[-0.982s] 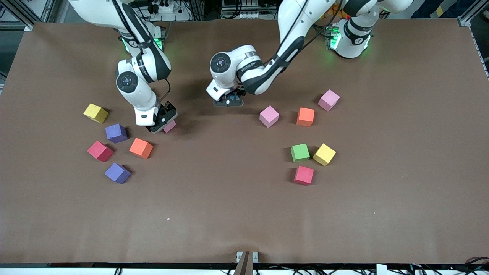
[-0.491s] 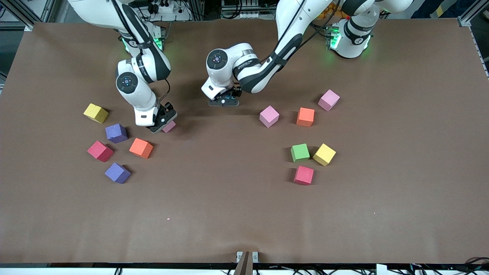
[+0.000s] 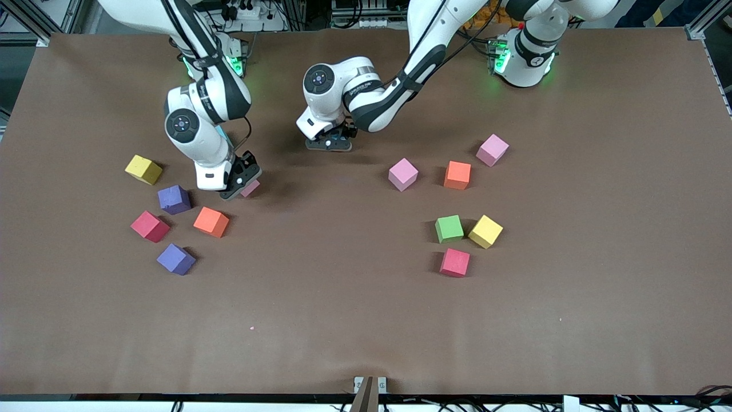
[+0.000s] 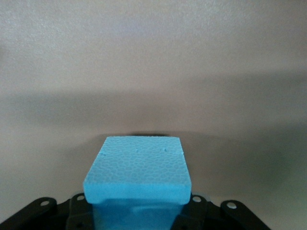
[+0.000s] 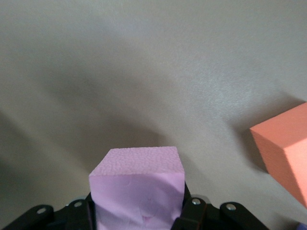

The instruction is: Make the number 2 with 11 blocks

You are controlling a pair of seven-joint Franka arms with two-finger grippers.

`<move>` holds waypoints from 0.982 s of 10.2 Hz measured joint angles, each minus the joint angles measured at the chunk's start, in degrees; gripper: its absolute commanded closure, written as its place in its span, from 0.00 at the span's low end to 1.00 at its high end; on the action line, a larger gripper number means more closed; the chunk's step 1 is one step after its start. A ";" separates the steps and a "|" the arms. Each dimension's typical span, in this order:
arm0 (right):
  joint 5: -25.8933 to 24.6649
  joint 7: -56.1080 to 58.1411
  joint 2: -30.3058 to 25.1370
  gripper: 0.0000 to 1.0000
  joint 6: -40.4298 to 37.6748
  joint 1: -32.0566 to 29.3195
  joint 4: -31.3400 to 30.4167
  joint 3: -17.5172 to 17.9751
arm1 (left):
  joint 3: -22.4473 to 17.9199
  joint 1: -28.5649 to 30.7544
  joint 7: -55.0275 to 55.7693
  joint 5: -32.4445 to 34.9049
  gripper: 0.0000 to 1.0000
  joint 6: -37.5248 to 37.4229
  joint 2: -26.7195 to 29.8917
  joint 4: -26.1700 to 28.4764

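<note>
Eleven loose blocks lay scattered on the surface (image 3: 366, 320) in the front view, no number 2 begun, the right pincer (image 3: 243, 182) low beside the orange block (image 3: 211, 221) and the left pincer (image 3: 330, 141) over bare surface. The left wrist view showed the left pincer (image 4: 137, 211) pinching a light blue block (image 4: 138, 170), which could tip if released askew. The right wrist view showed the right pincer (image 5: 136, 211) pinching a pink block (image 5: 137, 184) that risked clipping its orange neighbour (image 5: 286, 148).

No readable text, label, brand, number or sign shows on anything in these views.

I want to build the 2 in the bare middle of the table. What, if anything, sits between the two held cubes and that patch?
Nothing visible does. The right gripper holds a pink cube, the left gripper a light blue cube; loose blocks lie toward the table's two ends.
</note>
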State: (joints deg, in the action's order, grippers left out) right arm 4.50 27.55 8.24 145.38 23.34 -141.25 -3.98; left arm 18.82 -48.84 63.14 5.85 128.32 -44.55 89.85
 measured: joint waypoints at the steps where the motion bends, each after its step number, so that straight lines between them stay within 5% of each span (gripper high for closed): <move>1: 0.01 0.00 -1.54 0.63 -2.95 -0.01 0.96 -0.09 | 0.00 -0.06 0.00 0.00 0.53 0.03 -0.43 0.02; 2: 0.01 0.02 -3.19 0.63 -6.01 -0.01 1.94 -0.13 | 0.01 -0.22 0.00 0.00 0.33 0.13 -0.90 0.03; 3: 0.01 0.03 -4.82 0.63 -8.89 -0.01 2.79 -0.18 | 0.01 -0.44 0.00 0.00 0.00 0.28 -1.23 0.03; 10: 0.01 1.98 -10.77 0.63 -16.34 -3.61 3.91 -0.32 | -0.61 1.19 3.38 0.00 0.00 0.73 1.98 -1.82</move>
State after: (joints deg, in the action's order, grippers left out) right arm 4.51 29.53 -2.53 129.04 19.73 -137.34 -4.30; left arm 18.22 -47.65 66.52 5.85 129.05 -42.56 88.03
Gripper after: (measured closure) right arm 0.401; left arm 0.000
